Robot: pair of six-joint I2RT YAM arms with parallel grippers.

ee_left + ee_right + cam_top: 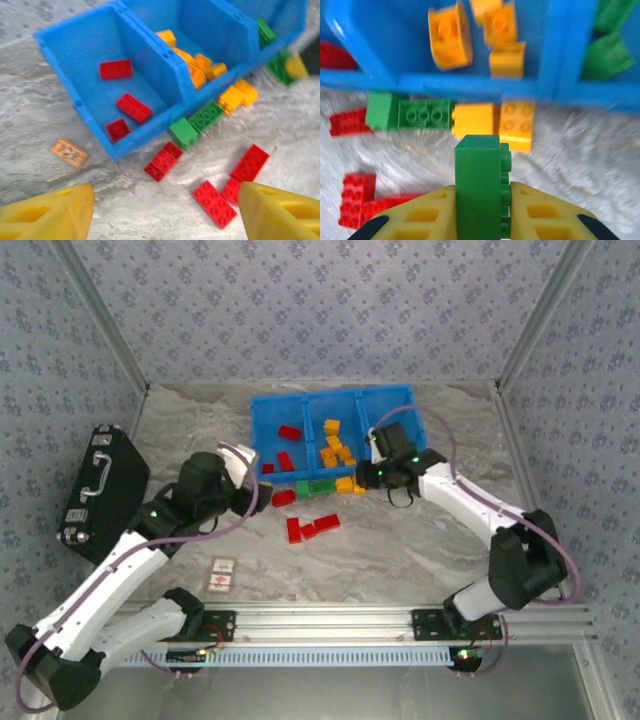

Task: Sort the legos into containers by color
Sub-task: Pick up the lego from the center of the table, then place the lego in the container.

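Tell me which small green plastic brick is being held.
The upright green brick pinched in the right gripper; other green bricks lie on the table or inside the blue plastic bin.

The tabletop [400,550] was pale, marbled grey. A blue bin [257,435] with three compartments sat toward the back. Just in front of its near wall lay two green bricks [315,487] end to end, with orange-yellow bricks [349,484] beside them on the right and one red brick [283,497] on the left. Three more red bricks [312,527] lay clustered a little nearer. A black case [100,490] rested at the left edge, a printed card [223,575] lay near the front, and a small tan tile [69,153] lay near the bin's corner.
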